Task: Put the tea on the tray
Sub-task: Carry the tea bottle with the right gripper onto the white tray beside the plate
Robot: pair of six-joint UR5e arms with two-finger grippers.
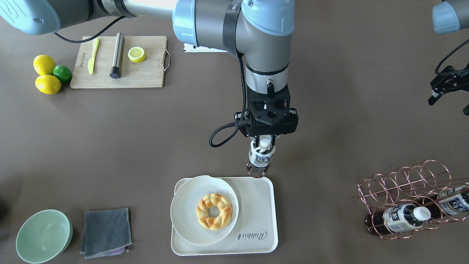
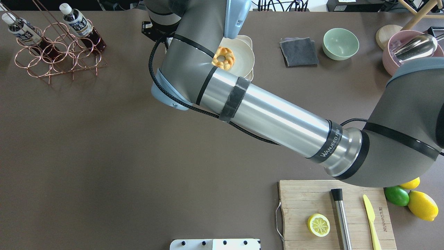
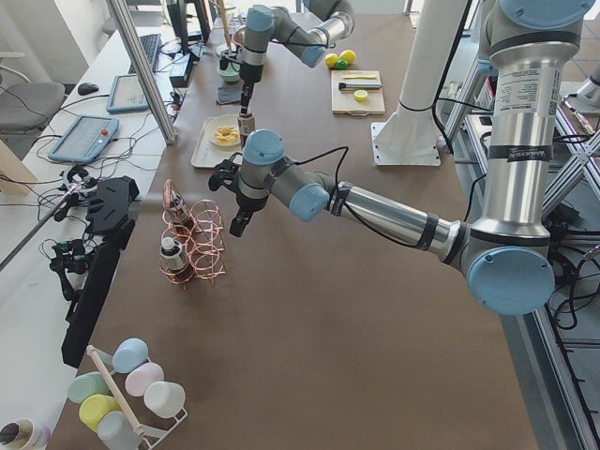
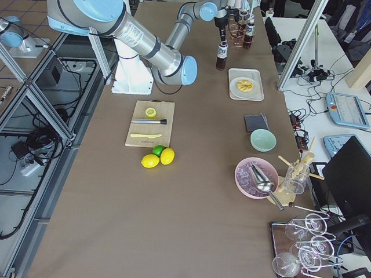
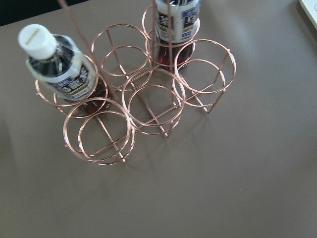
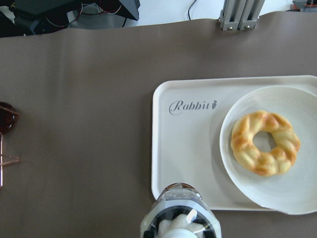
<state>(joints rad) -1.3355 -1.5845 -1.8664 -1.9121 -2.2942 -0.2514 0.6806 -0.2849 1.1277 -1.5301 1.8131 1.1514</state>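
Note:
My right gripper (image 1: 264, 145) is shut on the neck of a tea bottle (image 1: 260, 161) and holds it upright, white cap up. The bottle's base is over the robot-side rim of the cream tray (image 1: 256, 205), near its corner. The right wrist view shows the bottle (image 6: 180, 214) at that edge of the tray (image 6: 184, 148); I cannot tell if it touches. Two more tea bottles (image 1: 403, 216) (image 1: 455, 202) stand in a copper wire rack (image 1: 410, 183). My left gripper (image 1: 450, 104) is open and empty, above the table behind the rack.
A white plate (image 1: 185, 216) with a doughnut (image 1: 214, 211) fills the tray's other half. A cutting board (image 1: 146, 75) with knife, steel rod and lemon half, two lemons and a lime (image 1: 62, 73), a green bowl (image 1: 44, 236) and a grey cloth (image 1: 106, 231) lie around.

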